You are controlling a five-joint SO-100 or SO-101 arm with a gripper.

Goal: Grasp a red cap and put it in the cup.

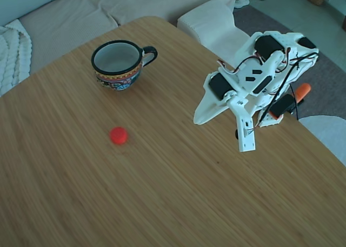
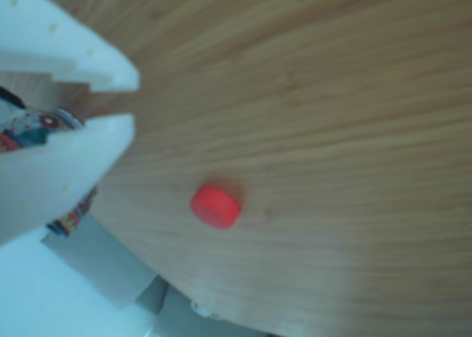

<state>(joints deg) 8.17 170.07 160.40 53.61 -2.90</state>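
Fixed view: red cap (image 1: pixel 118 135) left of the middle of the frame, lying alone on the wooden table (image 1: pixel 162 193). Cup (image 1: pixel 120 64) at the upper left, standing upright, handle to the right, nothing seen inside. Cap well apart from the cup, just below it in the picture. White gripper (image 1: pixel 227 117) at the right, up off the table, far from the cap.

Other view: gripper (image 2: pixel 122 101) at the upper left, two white fingers with only a thin gap between them. Nearly closed, holding nothing. Cap (image 2: pixel 216 206) near the middle of the frame, a bit blurry.

Nothing done yet, by the look of it. Still to do: reach the cap, grab it, carry it over, drop it in the cup.

Cap round and flat, so no long side to line up with. Flat face up, it seems.
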